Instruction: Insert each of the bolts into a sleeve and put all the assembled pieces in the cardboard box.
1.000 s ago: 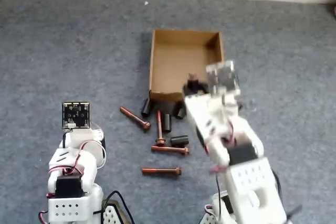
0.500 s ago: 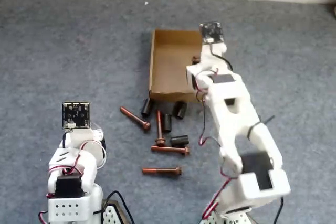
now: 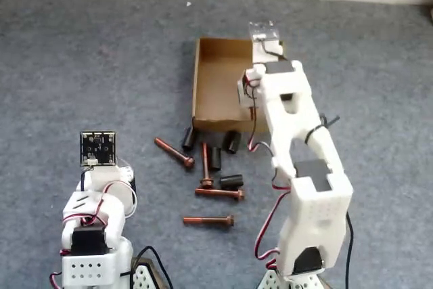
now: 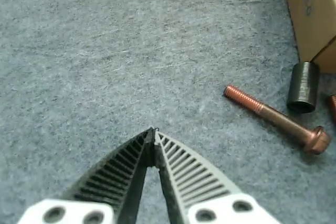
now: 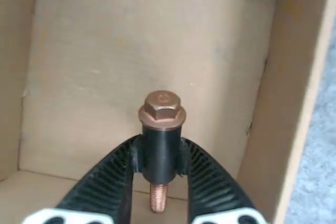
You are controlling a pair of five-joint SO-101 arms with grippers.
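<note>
Gripping the stiff, smooth sleeve point(image 5: 157, 141) at mid-body, your right gripper point(image 5: 158, 153) should hold it upright, or the loose bolt point(image 5: 161, 109) may slide out.

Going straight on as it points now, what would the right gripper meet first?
Probably the floor of the box; the right gripper, shut on a sleeved bolt, points into it with nothing between.

Four loose bolts point(image 3: 174, 152) point(image 3: 205, 165) point(image 3: 219, 193) point(image 3: 208, 220), four loose sleeves point(image 3: 189, 139) point(image 3: 214, 158) point(image 3: 232, 142) point(image 3: 231, 182). One more bolt point(image 5: 162, 109), seated in one more sleeve point(image 5: 159, 150): five of each in all. One open box point(image 3: 197, 86). Two arms point(image 3: 95, 214) point(image 3: 298, 140).
</note>
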